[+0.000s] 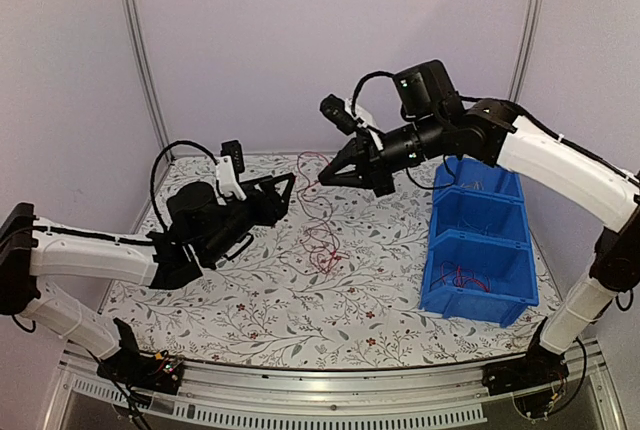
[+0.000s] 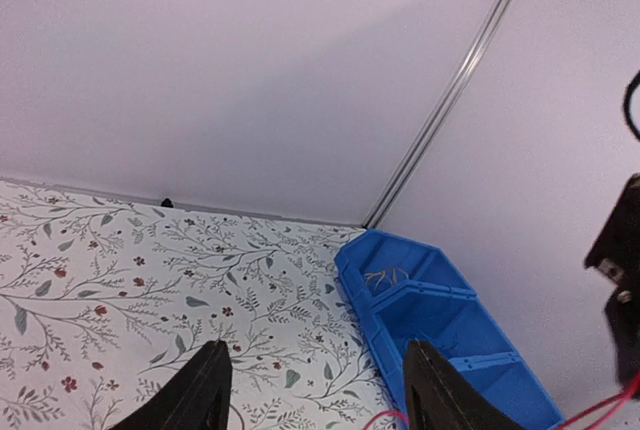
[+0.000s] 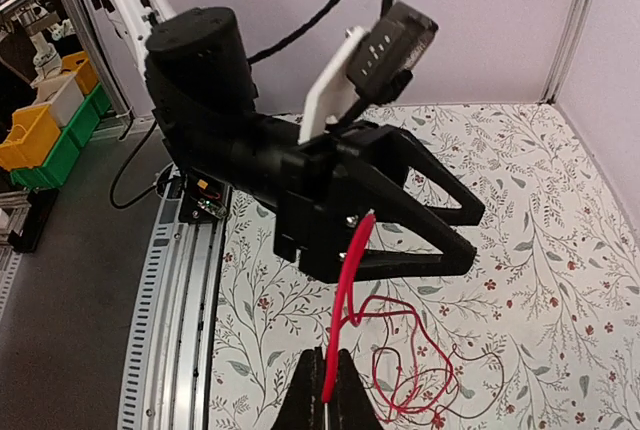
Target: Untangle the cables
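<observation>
The cables [image 1: 321,240] are a loose clump of thin red and dark wires, hanging from my right gripper down to the table's middle. My right gripper [image 1: 326,177] is raised above the table and shut on one red strand [image 3: 345,310]. The rest of the clump [image 3: 420,375] dangles below it. My left gripper [image 1: 291,195] is open, just left of the right gripper's tip. In the right wrist view the held strand runs up in front of the left gripper [image 3: 400,210]. In the left wrist view, the fingers [image 2: 205,390] stand wide apart, with a bit of red wire [image 2: 385,418] low between them.
A blue three-compartment bin [image 1: 480,250] stands at the right of the flowered table; its near compartment holds red wires [image 1: 463,276] and its far one pale wires [image 2: 385,276]. Walls close the back and sides. The right arm [image 2: 620,250] shows at the left wrist view's edge.
</observation>
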`<action>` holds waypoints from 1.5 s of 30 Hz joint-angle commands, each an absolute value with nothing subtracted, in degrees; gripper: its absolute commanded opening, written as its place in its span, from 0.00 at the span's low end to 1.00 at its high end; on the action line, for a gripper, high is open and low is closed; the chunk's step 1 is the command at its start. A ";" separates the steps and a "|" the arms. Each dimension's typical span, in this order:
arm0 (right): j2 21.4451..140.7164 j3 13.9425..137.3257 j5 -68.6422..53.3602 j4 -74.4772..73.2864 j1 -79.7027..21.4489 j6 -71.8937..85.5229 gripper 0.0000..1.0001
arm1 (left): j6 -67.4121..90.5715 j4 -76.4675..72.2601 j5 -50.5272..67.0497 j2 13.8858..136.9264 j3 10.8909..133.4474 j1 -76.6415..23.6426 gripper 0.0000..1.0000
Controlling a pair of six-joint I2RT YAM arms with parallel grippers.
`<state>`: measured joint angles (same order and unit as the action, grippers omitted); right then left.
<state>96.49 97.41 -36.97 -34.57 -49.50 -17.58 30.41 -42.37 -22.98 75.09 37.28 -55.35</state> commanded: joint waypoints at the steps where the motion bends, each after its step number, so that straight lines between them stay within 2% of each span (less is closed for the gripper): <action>1: 86.95 94.67 -34.12 -37.13 -46.32 -24.13 0.00 | 31.74 -43.35 -21.04 81.38 35.58 -52.03 0.59; 7: 76.49 90.27 -33.93 -37.96 -36.63 -26.67 0.00 | 33.15 -41.25 -18.41 85.54 34.53 -50.58 0.58; 17: 62.03 80.34 -28.37 -42.87 -26.71 -32.38 0.00 | 35.56 -35.58 -19.28 80.90 32.15 -50.42 0.57; 30: 45.53 64.97 -11.87 -55.53 -21.40 -40.51 0.00 | 36.79 -31.52 -21.60 78.31 32.18 -50.45 0.57; 37: 43.90 54.01 -5.25 -58.04 -21.20 -42.57 0.00 | 38.68 -32.78 -19.35 81.01 32.71 -50.45 0.56; 45: 47.04 46.69 -4.99 -57.29 -21.25 -43.50 0.00 | 39.25 -33.65 -18.35 81.71 32.18 -50.52 0.55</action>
<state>45.36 48.07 -6.11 -57.71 -21.56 -42.96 38.63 -32.27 -19.27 81.25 32.34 -51.18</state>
